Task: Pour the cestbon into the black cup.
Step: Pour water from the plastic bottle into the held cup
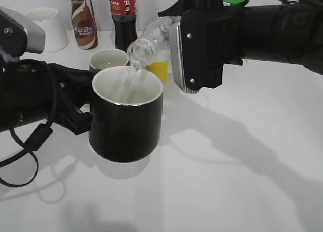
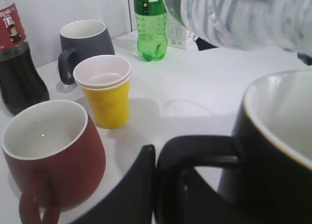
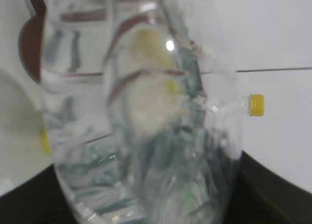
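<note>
The black cup (image 1: 126, 126) is held up above the table, white inside. My left gripper (image 1: 83, 108) is shut on its looped handle; the left wrist view shows the finger (image 2: 161, 160) against the handle and the cup (image 2: 273, 151) at the right. My right gripper (image 1: 177, 50) is shut on the cestbon (image 1: 151, 40), a clear ribbed bottle tilted neck-down over the cup's rim. A thin stream of water runs from its neck into the cup. The cestbon also crosses the top of the left wrist view (image 2: 234, 14) and fills the right wrist view (image 3: 141, 136), hiding the jaws (image 3: 146, 204).
Behind the cup stand a brown-red mug (image 2: 53, 156), stacked yellow cups (image 2: 105, 92), a dark grey mug (image 2: 85, 39), a green soda bottle (image 2: 151, 24) and a cola bottle (image 1: 122, 15). A Nescafe bottle (image 1: 83, 20) and a white cup (image 1: 48, 27) are at the back left.
</note>
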Controlling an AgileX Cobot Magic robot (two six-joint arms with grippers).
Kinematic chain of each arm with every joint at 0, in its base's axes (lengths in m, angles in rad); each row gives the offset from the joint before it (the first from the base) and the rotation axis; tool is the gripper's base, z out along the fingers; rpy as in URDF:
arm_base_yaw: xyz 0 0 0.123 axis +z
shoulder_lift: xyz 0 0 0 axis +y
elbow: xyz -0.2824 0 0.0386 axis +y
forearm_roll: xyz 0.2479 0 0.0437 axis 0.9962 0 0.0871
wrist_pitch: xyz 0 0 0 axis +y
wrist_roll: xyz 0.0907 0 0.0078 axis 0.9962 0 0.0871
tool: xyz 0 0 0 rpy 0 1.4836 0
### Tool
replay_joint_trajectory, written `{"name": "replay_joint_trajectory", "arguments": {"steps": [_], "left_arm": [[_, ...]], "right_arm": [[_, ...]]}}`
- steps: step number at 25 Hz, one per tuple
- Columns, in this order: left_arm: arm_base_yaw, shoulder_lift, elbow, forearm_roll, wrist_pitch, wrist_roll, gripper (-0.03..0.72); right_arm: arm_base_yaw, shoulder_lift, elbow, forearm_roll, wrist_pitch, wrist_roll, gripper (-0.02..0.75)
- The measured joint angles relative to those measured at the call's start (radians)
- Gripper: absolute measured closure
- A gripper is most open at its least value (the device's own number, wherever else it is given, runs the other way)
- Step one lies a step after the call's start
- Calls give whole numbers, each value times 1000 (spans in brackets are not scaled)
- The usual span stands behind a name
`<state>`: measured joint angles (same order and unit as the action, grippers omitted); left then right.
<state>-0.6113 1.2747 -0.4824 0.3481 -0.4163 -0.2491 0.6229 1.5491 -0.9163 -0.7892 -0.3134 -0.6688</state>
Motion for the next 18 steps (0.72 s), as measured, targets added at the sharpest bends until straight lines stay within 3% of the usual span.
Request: {"name": "replay_joint_trajectory", "arguments": {"steps": [8, 18], "left_arm": [[0, 0, 0, 7, -15, -1, 648], [0, 0, 0, 23, -17, -1, 648]], "right_arm": [[0, 0, 0, 101, 4, -200, 272], [0, 1, -5, 344, -48, -516, 272]]}}
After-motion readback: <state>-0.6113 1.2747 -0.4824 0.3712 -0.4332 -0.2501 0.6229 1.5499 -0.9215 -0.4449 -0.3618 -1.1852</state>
